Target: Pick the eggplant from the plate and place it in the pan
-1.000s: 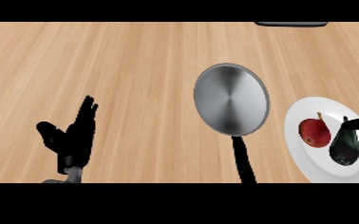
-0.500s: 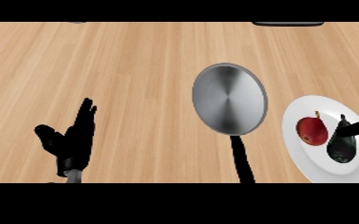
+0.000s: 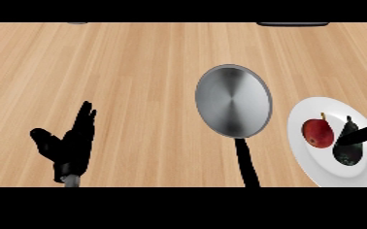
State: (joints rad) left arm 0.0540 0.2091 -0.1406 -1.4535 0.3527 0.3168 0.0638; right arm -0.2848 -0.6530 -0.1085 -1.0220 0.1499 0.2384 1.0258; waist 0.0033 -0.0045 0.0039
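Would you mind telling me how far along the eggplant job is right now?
Nothing is finished: the round steel pan holds nothing. The dark eggplant lies on the white plate beside a red apple, with the black right hand reaching over it. Grasping, lifting and placing remain. The left hand rests open.

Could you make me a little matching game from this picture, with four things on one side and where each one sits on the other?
Things:
1. pan
2. apple
3. eggplant
4. left hand

Places:
A. right half of the plate, near the view's right edge
B. lower left of the counter, open, fingers up
C. middle of the counter, handle toward the robot
D. left half of the plate, beside the dark vegetable

Pairs: 1-C, 2-D, 3-A, 4-B
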